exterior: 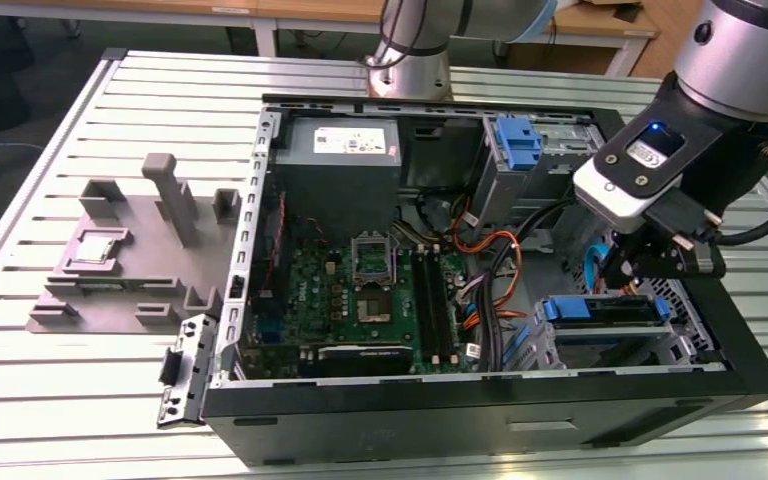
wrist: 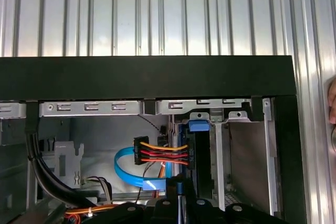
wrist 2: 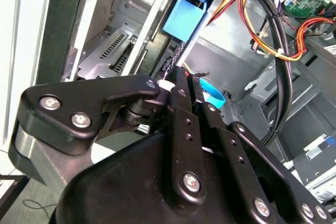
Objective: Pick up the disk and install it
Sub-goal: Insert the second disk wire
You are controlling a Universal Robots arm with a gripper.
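Our black gripper (exterior: 660, 262) fingers closed above silver disk in blue bracket (exterior: 603, 310) — it sits square in bay, we think.

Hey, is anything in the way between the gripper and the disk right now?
Nothing visible. In the exterior view the gripper hangs just above the disk, and the blue cable curves beside the gripper, not across the gap.

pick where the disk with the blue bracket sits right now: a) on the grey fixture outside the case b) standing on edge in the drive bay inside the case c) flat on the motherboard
b: in the exterior view the disk stands on edge in the drive bay inside the case, below the gripper.
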